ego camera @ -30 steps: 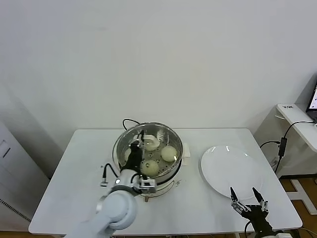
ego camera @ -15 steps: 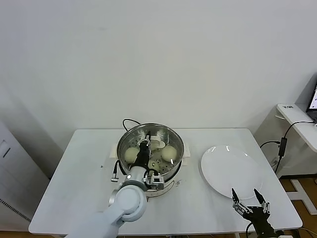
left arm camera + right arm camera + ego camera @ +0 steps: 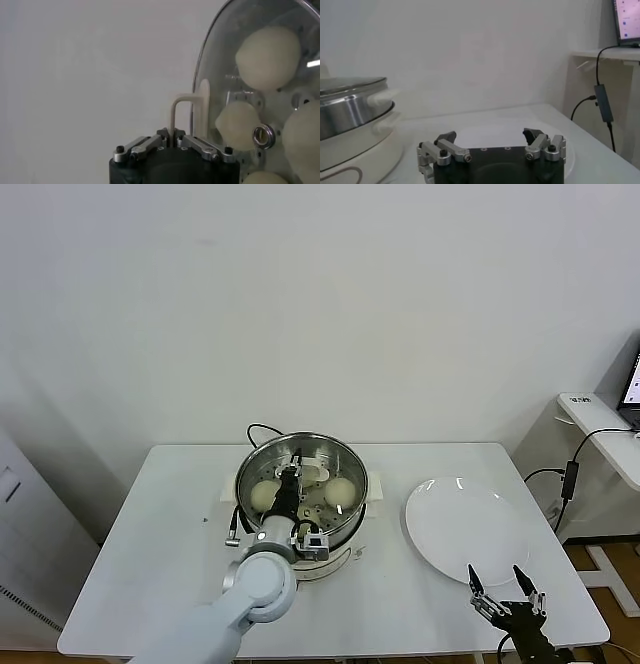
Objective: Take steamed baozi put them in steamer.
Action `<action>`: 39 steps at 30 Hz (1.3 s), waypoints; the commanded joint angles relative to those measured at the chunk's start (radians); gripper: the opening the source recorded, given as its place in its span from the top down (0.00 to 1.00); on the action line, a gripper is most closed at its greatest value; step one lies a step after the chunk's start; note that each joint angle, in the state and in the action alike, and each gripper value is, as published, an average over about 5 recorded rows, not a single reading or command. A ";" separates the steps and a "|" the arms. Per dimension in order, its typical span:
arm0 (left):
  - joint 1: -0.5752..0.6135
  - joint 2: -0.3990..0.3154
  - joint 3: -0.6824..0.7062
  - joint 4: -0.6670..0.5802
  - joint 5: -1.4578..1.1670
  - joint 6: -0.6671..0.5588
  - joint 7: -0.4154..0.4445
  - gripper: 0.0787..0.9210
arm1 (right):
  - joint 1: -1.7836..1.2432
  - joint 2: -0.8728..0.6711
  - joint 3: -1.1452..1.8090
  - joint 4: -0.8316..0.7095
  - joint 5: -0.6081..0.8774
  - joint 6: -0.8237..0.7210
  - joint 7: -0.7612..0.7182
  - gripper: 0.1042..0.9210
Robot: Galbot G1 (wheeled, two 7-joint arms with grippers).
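The steel steamer [image 3: 352,467] stands mid-table on its white base. A round glass lid [image 3: 260,85] lies over it. Several cream-white baozi [image 3: 268,56] show through the glass, and two [image 3: 263,496] [image 3: 340,491] are plain in the head view. My left gripper [image 3: 289,487] [image 3: 173,141] is above the steamer, shut on the lid's white handle [image 3: 186,112]. My right gripper [image 3: 502,586] [image 3: 490,136] hangs open near the table's front right edge, with nothing between its fingers.
A bare white plate [image 3: 465,529] [image 3: 512,131] lies right of the steamer, just beyond my right gripper. The steamer [image 3: 350,107] and its white base [image 3: 367,145] show in the right wrist view. A black cord [image 3: 262,428] runs behind the cooker.
My left arm has swung right and forward, carrying the lid over the steamer. The right gripper has stayed in place, open.
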 commanded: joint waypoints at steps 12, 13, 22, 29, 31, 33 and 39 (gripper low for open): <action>0.118 0.101 -0.061 -0.246 -0.292 0.050 -0.137 0.53 | 0.003 0.000 -0.004 -0.005 0.000 0.007 -0.009 0.12; 0.129 0.111 -0.065 -0.266 -0.313 0.050 -0.143 0.50 | 0.004 0.000 -0.005 -0.007 -0.001 0.008 -0.009 0.12; 0.277 0.187 -0.116 -0.414 -0.428 0.050 -0.200 0.20 | 0.020 -0.003 -0.024 -0.022 -0.002 0.006 -0.018 0.12; 0.466 0.149 -0.387 -0.452 -0.585 -0.196 -0.308 0.12 | 0.081 -0.041 -0.066 0.017 0.059 0.000 0.018 0.12; 0.514 0.105 -0.521 -0.432 -0.671 -0.352 -0.327 0.12 | 0.123 -0.065 -0.079 0.018 0.059 -0.006 0.040 0.12; 0.553 0.055 -0.645 -0.411 -0.758 -0.481 -0.338 0.12 | 0.165 -0.089 -0.090 0.008 0.046 -0.011 0.058 0.12; 0.693 -0.138 -0.964 -0.336 -0.929 -0.800 -0.271 0.12 | 0.245 -0.116 -0.139 -0.028 0.037 -0.028 0.106 0.12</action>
